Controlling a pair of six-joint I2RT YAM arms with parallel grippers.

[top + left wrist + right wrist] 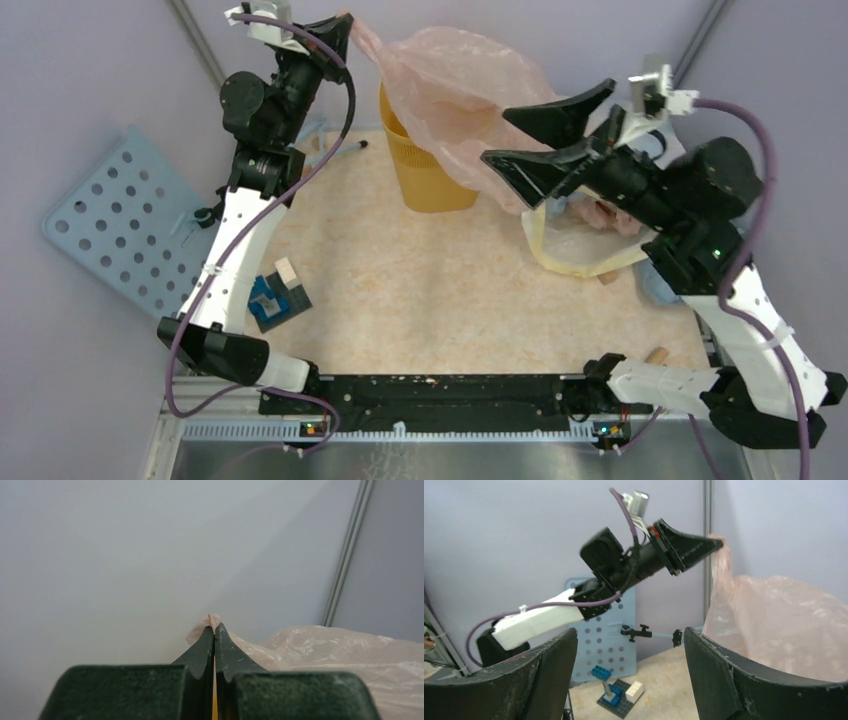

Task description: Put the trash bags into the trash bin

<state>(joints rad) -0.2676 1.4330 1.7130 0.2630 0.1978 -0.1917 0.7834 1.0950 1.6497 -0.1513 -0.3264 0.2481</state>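
Top external view: from the near edge both arms rise, elbows bent. The right gripper (495, 135) gapes wide and empty beside the pink trash bag (450, 90), which hangs over the yellow trash bin (425, 175). Farthest left, the left gripper (345, 25) pinches the bag's corner high.

Our left arm (240, 230): raised high, stretched back.
Our left gripper (338, 35): jaws pressed together, pinching the pink bag (450, 80).
Our right gripper (497, 135): raised, jaws spread wide.

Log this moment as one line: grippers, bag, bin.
left gripper: shut on pink bag corner, raised | right gripper: open beside bag | bag: draped over bin | bin: upright
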